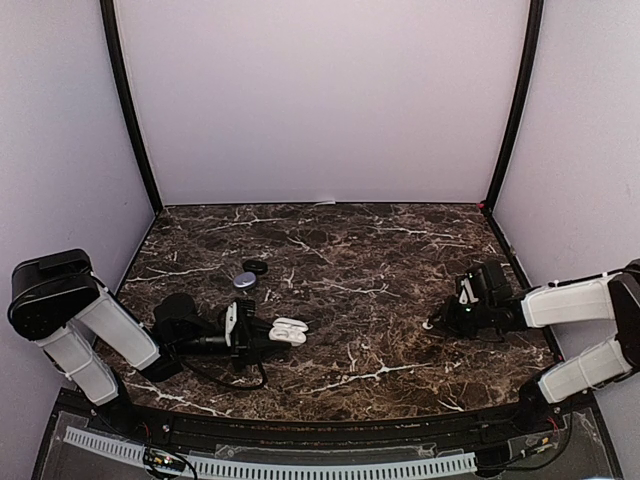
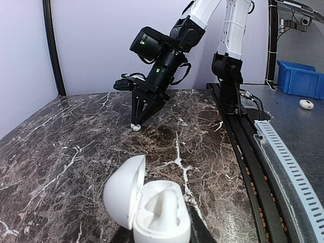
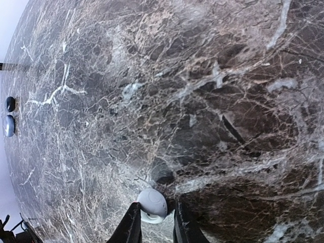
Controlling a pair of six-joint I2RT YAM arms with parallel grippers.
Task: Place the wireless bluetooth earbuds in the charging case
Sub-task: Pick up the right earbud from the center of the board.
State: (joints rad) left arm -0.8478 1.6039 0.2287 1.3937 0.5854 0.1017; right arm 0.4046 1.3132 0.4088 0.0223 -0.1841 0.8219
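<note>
at far right, white earbud (image 3: 152,204) sits between right gripper (image 3: 154,224) tips, grip unclear; left gripper (image 1: 262,333) clamps open charging case (image 2: 152,207), well apart.

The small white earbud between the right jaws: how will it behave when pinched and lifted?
The white earbud looks glossy and rounded, so it may slip from narrow jaws. It is tiny compared with the charging case, so probably very light. Its domed shape could let it roll if nudged.
</note>
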